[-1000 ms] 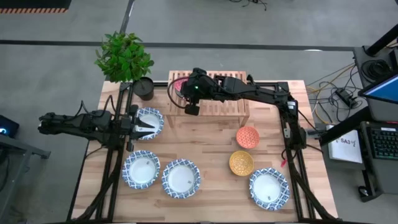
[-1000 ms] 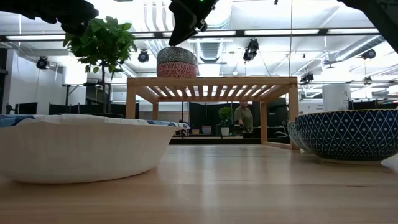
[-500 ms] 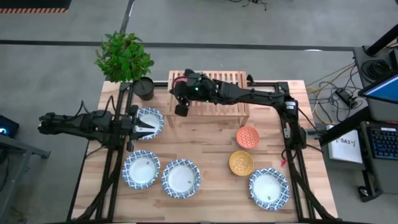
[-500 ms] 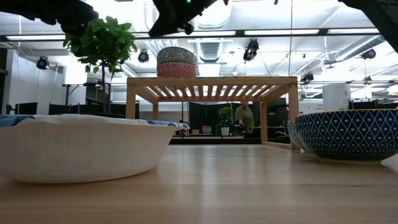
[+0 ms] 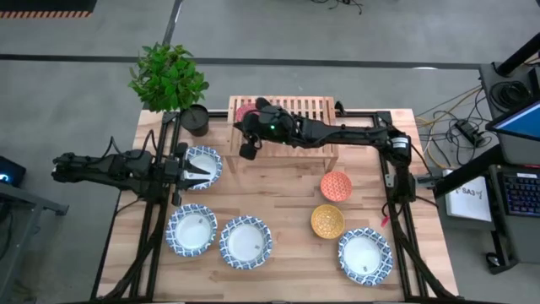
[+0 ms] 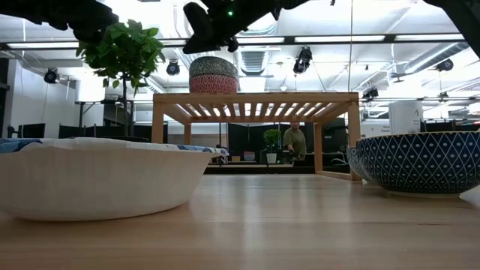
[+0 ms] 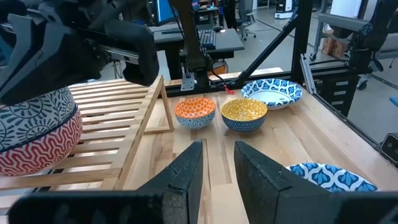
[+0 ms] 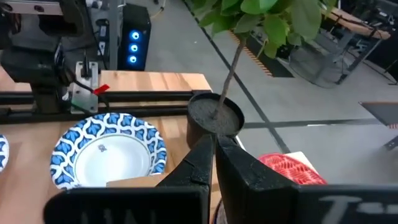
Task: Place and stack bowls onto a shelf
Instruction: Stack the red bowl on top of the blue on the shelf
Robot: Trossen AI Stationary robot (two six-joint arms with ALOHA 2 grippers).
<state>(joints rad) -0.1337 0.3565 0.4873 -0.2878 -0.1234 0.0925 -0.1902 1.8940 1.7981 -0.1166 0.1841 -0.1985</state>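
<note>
Right pincer (image 5: 245, 149) hangs over the shelf's (image 5: 316, 107) left end.

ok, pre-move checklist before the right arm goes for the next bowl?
1. Right gripper shut and empty, at the shelf's left end: ok.
2. Dark blue-grey bowl nested on pink bowl atop the shelf: ok.
3. Stack level, not tilted: ok.
4. Orange bowl and yellow bowl upright on the table: ok.
5. Left gripper over a blue-rimmed bowl, holding nothing: ok.
</note>
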